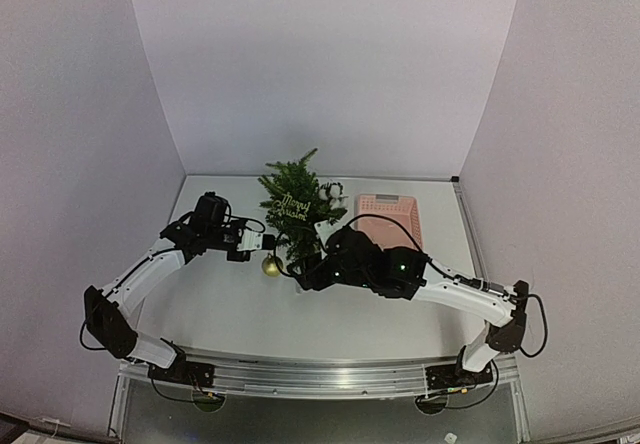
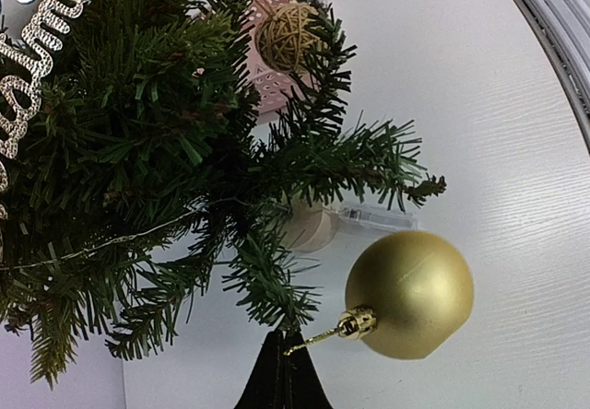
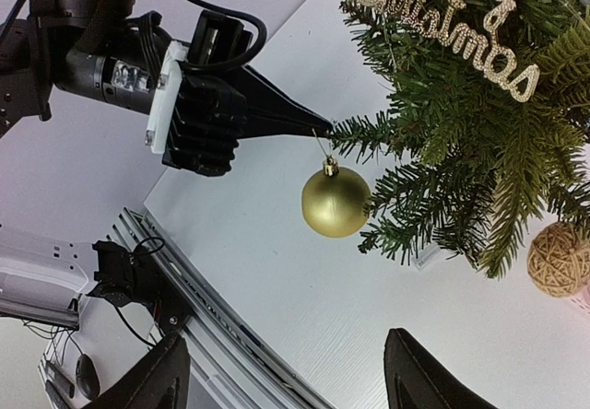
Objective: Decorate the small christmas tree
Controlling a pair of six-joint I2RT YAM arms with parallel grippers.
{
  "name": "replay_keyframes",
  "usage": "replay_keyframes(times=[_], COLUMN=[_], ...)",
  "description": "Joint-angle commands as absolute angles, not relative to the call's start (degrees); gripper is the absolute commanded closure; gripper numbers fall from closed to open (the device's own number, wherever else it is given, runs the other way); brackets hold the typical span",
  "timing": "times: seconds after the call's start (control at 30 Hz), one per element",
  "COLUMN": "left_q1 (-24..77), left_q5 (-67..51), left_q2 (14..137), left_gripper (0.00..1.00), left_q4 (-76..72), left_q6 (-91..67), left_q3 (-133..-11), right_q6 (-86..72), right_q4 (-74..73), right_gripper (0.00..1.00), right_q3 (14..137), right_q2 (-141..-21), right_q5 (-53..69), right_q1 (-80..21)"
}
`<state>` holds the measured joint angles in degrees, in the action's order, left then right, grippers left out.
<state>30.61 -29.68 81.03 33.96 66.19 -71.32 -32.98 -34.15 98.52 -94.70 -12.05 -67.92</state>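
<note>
left claw [image 3: 324, 129] pinches gold bauble hook [image 2: 318, 338] – right claw [image 3: 286, 358] spread, tree [image 2: 138, 123] half-hides its pot [image 2: 309, 227].

We've got the small dark-green artificial christmas tree [image 1: 290, 199] standing on the white wood-grain table [image 1: 220, 304], rear centre. Just R of it, on the table: the pink perforated plastic basket [image 1: 390, 220]. On the tree's upper branches: the gold glitter "Merry Christmas" sign [image 3: 452, 22]. At a front-L low branch tip, the gold round plastic bauble [image 3: 336, 202] hangs by its wire hook, pinched in the left gripper [image 3: 318, 129]. On the basket side hangs the tan wound-twine ball [image 3: 559, 260]. The right gripper [image 3: 288, 340] sits in front of the tree, R of the bauble.
</note>
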Motion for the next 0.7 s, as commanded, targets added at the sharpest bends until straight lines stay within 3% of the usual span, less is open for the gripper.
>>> replay_keyframes(times=[0.0, 0.37, 0.67], left_q1=[30.83, 30.85, 30.76], left_q5=[-28.56, -26.07, -25.18], left_q2=[80.72, 77.51, 74.44], left_gripper=[1.00, 1.00, 1.00], left_q4=[31.33, 32.39, 35.26], left_q6=[65.46, 58.31, 50.48], left_q3=[-74.02, -73.58, -74.49], right_q6=[-32.87, -24.18, -16.29], right_q4=[-32.18, -26.44, -8.44], right_gripper=[0.30, 0.38, 0.45], right_q3=[97.34, 99.45, 90.87], right_q2=[-92.22, -96.69, -96.29], right_q5=[-12.65, -15.16, -18.06], right_q1=[-67.91, -70.70, -70.84])
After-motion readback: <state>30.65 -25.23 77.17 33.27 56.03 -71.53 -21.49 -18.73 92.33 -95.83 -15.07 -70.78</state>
